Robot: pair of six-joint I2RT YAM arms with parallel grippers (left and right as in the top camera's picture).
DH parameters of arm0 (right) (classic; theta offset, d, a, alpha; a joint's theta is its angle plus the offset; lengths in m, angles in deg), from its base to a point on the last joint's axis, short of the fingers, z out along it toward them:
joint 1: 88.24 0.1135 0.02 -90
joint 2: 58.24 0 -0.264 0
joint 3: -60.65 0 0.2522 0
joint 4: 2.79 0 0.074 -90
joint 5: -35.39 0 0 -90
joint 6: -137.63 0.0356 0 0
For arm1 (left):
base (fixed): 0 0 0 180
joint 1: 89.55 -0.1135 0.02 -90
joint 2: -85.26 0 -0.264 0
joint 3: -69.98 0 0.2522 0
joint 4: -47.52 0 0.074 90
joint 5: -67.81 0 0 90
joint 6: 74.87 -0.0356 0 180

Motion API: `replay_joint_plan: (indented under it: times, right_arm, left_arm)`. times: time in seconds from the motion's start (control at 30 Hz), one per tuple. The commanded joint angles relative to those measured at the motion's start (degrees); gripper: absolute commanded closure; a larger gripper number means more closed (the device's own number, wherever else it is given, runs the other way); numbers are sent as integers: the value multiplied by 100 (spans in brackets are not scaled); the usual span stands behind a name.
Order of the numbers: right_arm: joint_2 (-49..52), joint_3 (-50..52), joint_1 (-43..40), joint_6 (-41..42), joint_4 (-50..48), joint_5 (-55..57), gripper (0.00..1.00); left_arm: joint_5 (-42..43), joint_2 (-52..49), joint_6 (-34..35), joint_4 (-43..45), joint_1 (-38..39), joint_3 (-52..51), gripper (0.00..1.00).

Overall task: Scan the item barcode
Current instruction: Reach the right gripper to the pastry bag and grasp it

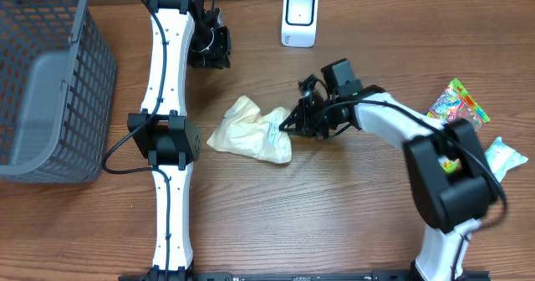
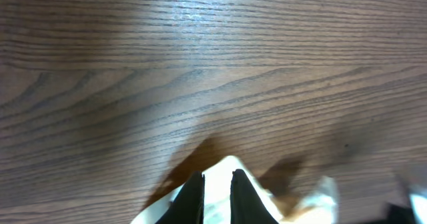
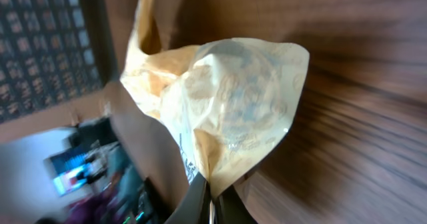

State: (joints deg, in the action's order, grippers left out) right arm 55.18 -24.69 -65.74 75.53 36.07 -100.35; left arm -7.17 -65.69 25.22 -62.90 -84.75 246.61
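since right tool (image 1: 289, 124) is clamped on bag (image 1: 247, 130) corner, lift slow, turn label (image 1: 272, 134) twd scanner (image 1: 299, 17) off its side; left tool (image 1: 211, 47) together, empty.

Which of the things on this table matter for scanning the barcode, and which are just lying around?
For the job:
- cream bag, pinched by the right tool
- white scanner

Lying about:
- grey basket
- colourful packet
- pale blue packet
- left tool, shut, holding nothing

The wooden table (image 1: 334, 222) bears a cream bag (image 1: 251, 132) at the right gripper (image 1: 291, 124), a white scanner (image 1: 299, 18) near it, and a grey basket (image 1: 84, 80) and two snack packets (image 1: 456, 104) well away.
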Motion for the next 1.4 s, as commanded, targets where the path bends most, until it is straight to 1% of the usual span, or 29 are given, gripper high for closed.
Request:
replay_joint_plan:
  times: [0.0, 0.13, 0.23, 0.3, 0.4, 0.57, 0.7, 0.77, 0.87, 1.03, 1.07, 1.1, 1.13, 1.2, 1.23, 1.27, 1.3, 1.37]
  right_arm:
    - [-1165, -28, -39, -302, 236, 1567, 96]
    - [-2116, -105, 155, -439, 1088, 4280, 96]
    - [-2518, -125, 452, -590, 1539, 6179, 96]
    - [-2568, -127, 684, -595, 1757, 7248, 96]
    - [-2459, -127, 1128, -719, 2055, 8251, 96]
    - [-2059, -129, 1821, -944, 2048, 9023, 96]
    - [-1657, -203, 2474, -1403, 1996, 9857, 96]
    - [-1493, -245, 2861, -1954, 1738, 9862, 96]
    - [-1357, -245, 3355, -2393, 1390, 9750, 96]
    - [-1106, -243, 4004, -2538, 1154, 9302, 96]
    - [-1034, -240, 4105, -2538, 1158, 9106, 87]
    - [-994, -232, 4164, -2538, 1158, 8981, 69]
    - [-977, -232, 4203, -2533, 1165, 8920, 48]
    - [-984, -236, 4238, -2315, 1180, 8937, 31]
    - [-1012, -254, 4236, -2100, 1182, 8983, 23]
    - [-1058, -291, 4232, -1823, 1220, 8979, 20]
    - [-1126, -365, 4177, -1471, 1292, 8955, 18]
    - [-1285, -514, 4006, -1064, 1432, 8752, 18]
  left_arm:
    - [-122, 225, -129, -15, 7, 111, 90]
    - [-221, 223, -105, -9, 9, 111, 87]
    - [-221, 223, -105, 33, 7, 111, 87]
    - [-236, 223, -105, 72, 7, 111, 86]
    - [-323, 223, -105, 107, 7, 111, 85]
    - [-323, 221, -103, 114, 9, 111, 85]
    - [-323, 221, -105, 116, 9, 111, 84]
    - [-321, 221, -105, 127, 9, 111, 84]
    - [-319, 221, -103, 144, 9, 111, 84]
    - [-321, 221, -105, 153, 9, 111, 82]
    - [-321, 221, -105, 153, 9, 111, 82]
    - [-321, 221, -107, 153, 9, 111, 82]
    - [-323, 221, -105, 153, 9, 111, 81]
    - [-323, 221, -107, 153, 9, 111, 81]
    - [-323, 221, -107, 153, 9, 111, 81]
    - [-323, 221, -107, 153, 9, 111, 81]
    - [-323, 221, -107, 153, 9, 111, 80]
    - [-330, 221, -107, 151, 9, 111, 80]
